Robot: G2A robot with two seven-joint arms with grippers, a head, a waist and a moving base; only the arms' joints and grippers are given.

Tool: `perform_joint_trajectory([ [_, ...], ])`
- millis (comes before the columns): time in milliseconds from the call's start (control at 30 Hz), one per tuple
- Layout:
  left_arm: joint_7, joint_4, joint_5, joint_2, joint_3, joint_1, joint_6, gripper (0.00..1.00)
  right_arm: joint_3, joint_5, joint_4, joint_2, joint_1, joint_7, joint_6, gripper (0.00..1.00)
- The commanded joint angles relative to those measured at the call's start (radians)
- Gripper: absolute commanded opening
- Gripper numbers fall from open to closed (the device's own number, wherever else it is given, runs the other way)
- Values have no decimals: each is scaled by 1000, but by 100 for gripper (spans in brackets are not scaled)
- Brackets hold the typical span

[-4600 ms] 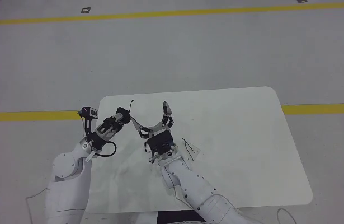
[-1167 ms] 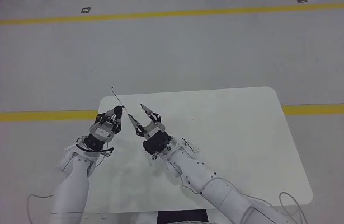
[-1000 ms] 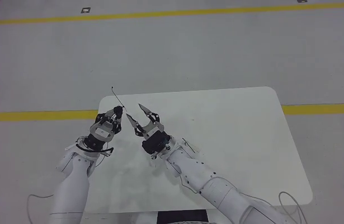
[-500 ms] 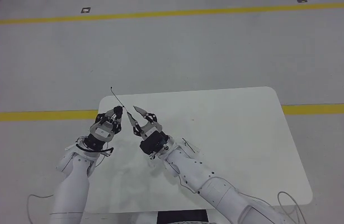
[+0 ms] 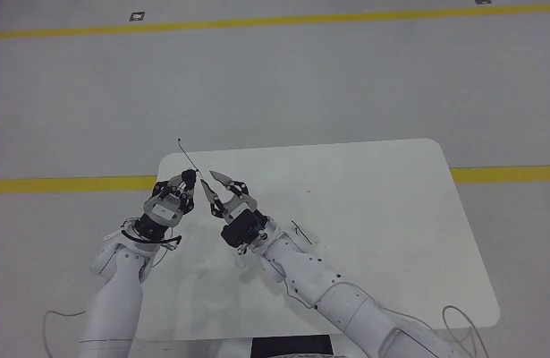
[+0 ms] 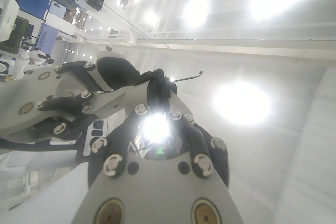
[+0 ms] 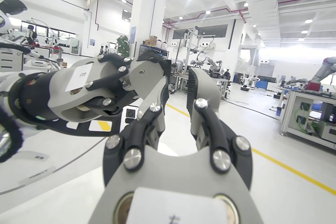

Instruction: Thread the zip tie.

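While left tool pinches zip tie, right tool spread, close beside.

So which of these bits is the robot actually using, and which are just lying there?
In use: zip tie, pinched in the left fingers; right fingers, open beside it.
Lying about: thin dark strips on the table, untouched.

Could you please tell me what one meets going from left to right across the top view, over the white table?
In order: left end effector, shut on the thin black plastic zip tie → right end effector, open → thin dark loose ties lying on the white table.
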Motion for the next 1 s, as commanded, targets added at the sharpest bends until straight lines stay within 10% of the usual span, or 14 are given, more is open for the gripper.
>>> perform_joint_trajectory([
  [0, 0, 0, 0, 0, 0, 0, 0, 0, 1, 0, 1, -1, -1, -1, 3, 17],
  [967, 0, 0, 0, 0, 0, 0, 0, 0, 10, 0, 31, -16, 8, -9, -18, 0],
])
